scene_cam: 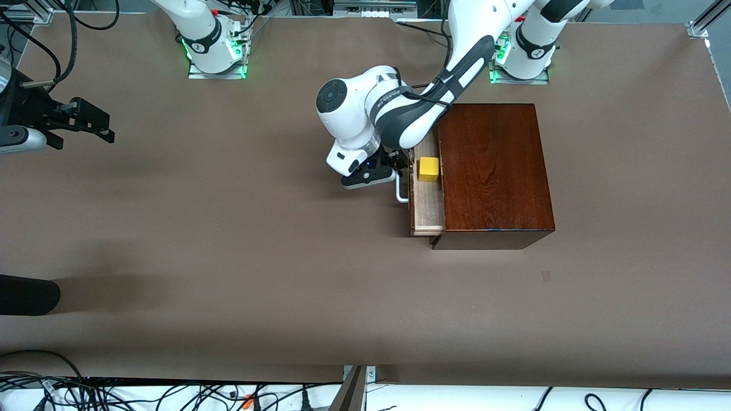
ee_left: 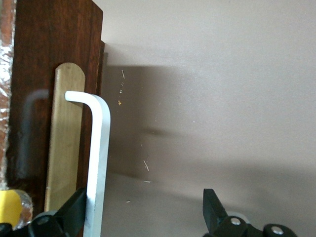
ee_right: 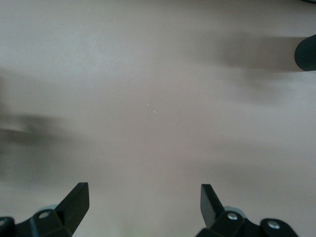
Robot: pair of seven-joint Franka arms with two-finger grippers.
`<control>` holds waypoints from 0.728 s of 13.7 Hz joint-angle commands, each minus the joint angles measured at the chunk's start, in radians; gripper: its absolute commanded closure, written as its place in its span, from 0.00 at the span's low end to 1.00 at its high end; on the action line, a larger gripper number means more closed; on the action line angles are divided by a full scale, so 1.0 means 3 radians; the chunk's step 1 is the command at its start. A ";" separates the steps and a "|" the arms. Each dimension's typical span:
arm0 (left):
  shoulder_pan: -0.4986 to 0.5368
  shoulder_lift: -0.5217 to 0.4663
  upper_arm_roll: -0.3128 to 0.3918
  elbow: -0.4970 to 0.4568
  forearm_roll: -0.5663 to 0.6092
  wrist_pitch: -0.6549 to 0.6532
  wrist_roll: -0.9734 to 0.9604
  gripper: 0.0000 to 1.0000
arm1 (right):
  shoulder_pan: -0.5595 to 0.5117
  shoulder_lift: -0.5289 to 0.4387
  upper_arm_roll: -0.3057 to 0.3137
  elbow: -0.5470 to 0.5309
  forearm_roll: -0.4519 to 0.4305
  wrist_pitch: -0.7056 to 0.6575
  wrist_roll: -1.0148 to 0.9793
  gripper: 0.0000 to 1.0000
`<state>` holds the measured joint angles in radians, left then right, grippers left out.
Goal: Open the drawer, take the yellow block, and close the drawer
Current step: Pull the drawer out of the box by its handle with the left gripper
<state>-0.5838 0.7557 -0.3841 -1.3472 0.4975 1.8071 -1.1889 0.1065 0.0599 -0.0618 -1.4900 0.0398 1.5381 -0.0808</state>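
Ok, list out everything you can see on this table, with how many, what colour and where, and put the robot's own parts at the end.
Wooden box: one, dark reddish-brown, on the table toward the left arm's end.
Drawer: one, pale wood inside, dark front, pulled partly out of the box toward the right arm's end.
Handle: one, white bar, on the drawer front.
Yellow block: one, bright yellow, lying in the open drawer.
Table: one, brown surface, under it all.
Black rounded object: one, at the view's edge toward the right arm's end; what it is I cannot tell.
Left end effector: one, black fingers open, one finger tip beside the handle in front of the drawer.
Right end effector: one, black fingers open, waiting over bare table at the right arm's end.
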 commanded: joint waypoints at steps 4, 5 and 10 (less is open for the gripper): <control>-0.0217 0.0263 -0.0029 0.0451 -0.0063 0.0051 -0.0102 0.00 | -0.0017 -0.0016 0.0002 0.0002 -0.0066 0.0012 0.0014 0.00; -0.0232 0.0283 -0.0029 0.0497 -0.0063 0.0051 -0.0097 0.00 | -0.0017 -0.0016 0.0002 0.0002 -0.0066 0.0012 0.0014 0.00; -0.0319 0.0416 -0.0029 0.0737 -0.0068 0.0051 -0.0087 0.00 | -0.0017 -0.0016 -0.0004 0.0002 -0.0077 0.0007 0.0019 0.00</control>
<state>-0.6394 0.8200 -0.3810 -1.2345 0.4963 1.8113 -1.1968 0.1058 0.0599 -0.0659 -1.4900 0.0304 1.5383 -0.0808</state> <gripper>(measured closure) 0.000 0.000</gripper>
